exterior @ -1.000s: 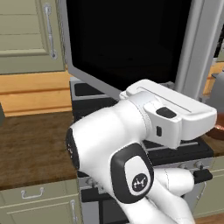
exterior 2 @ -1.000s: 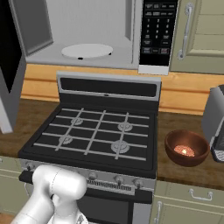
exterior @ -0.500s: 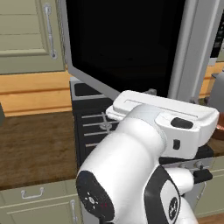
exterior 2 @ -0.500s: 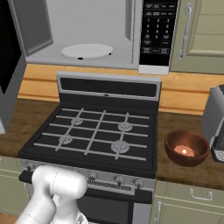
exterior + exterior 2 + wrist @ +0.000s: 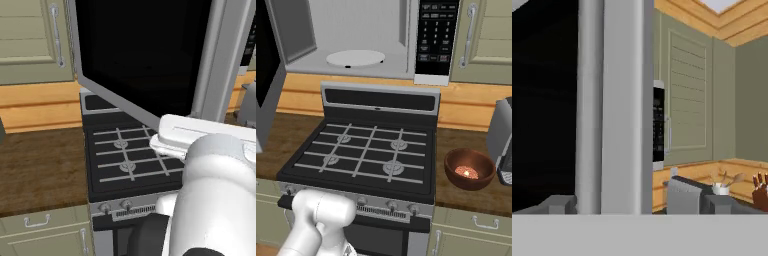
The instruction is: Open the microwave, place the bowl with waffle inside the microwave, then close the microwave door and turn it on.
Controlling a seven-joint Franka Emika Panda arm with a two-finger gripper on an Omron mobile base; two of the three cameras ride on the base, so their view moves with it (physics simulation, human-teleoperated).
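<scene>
The microwave door [image 5: 145, 55] is standing swung wide open, exposing the microwave [image 5: 363, 42] cavity and its white turntable [image 5: 355, 58]. The bowl [image 5: 469, 169] is sitting on the counter [image 5: 463, 192] right of the stove [image 5: 368, 152] — near the front edge. The gripper's fingertips [image 5: 559, 204] are showing beside the door's handle bar [image 5: 590, 105] — whether they are spread or closed cannot be told.

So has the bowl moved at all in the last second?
No. In the right base view the bowl sits on the counter just right of the stove, the same spot as before.
</scene>
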